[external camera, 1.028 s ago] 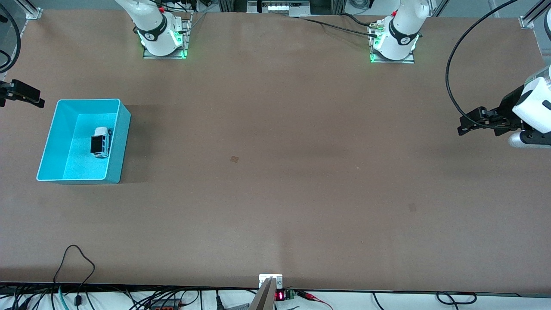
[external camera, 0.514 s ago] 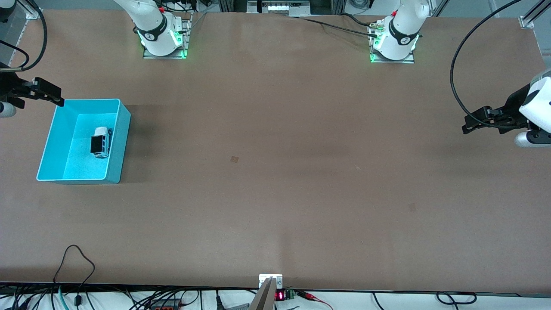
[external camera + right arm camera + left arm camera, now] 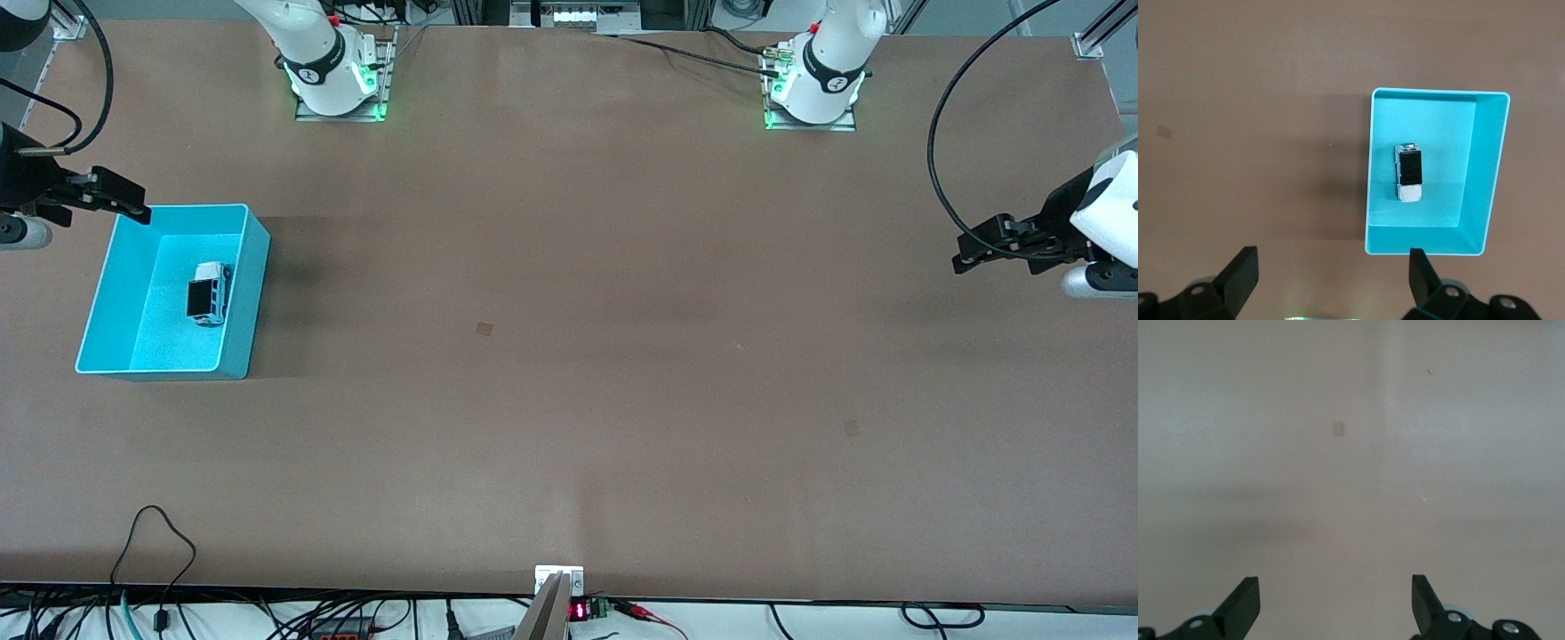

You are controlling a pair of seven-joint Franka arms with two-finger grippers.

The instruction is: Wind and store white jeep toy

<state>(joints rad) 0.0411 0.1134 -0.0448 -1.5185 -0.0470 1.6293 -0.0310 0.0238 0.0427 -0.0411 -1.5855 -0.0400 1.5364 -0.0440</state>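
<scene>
The white jeep toy with its black roof panel lies inside the turquoise bin at the right arm's end of the table; it also shows in the right wrist view, in the bin. My right gripper is open and empty, up in the air over the bin's corner nearest the robot bases. Its fingers frame bare table in the right wrist view. My left gripper is open and empty, high over the table at the left arm's end; its fingers show only bare table.
The brown table carries a small square mark near its middle. Cables hang along the edge nearest the front camera. The arm bases stand along the edge farthest from the front camera.
My right gripper has moved from over the table's end in toward the bin's corner. My left gripper has shifted slightly. The jeep and bin have not moved.
</scene>
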